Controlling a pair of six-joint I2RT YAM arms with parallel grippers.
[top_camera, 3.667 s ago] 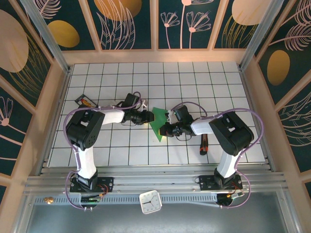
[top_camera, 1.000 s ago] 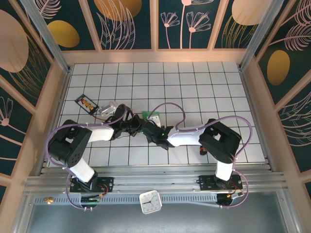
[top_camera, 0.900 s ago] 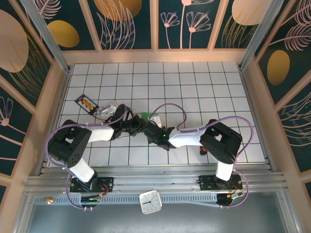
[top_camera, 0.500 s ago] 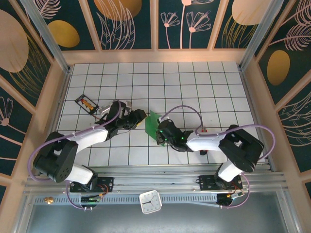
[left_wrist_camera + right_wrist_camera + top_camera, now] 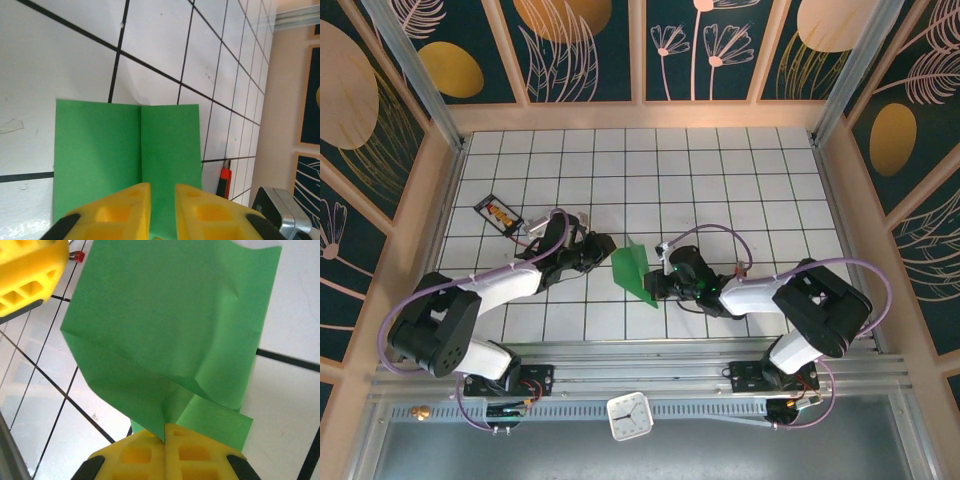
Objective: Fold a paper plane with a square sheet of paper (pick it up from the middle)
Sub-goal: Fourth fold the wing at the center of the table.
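**Sheet.** The bright-green creased sheet of paper (image 5: 635, 270) is at the middle of the white grid-tiled table (image 5: 720, 180), towards its near half, between the two grippers. The left wrist view shows one straight crease dividing the sheet (image 5: 125, 150) into two panels.

**Right gripper.** The right gripper (image 5: 662, 282) is at the sheet's right edge. In its wrist view the yellow jaws are pressed together on a folded ridge of the sheet (image 5: 175, 325), which fans out from the grip (image 5: 165, 432). This gripper is clenched on the paper.

**Left gripper.** The left gripper (image 5: 603, 245) is just beside the sheet's left edge. In its wrist view the jaws stand a narrow gap apart (image 5: 162, 187), with green visible through the gap. The right wrist view shows one of its yellow fingers (image 5: 30, 270) clear of the sheet's corner. This gripper is released.

**Other items.** A red-and-black tool (image 5: 225, 179) lies on the tiles beyond the sheet. A small black tray (image 5: 498, 212) is well apart, at the left.
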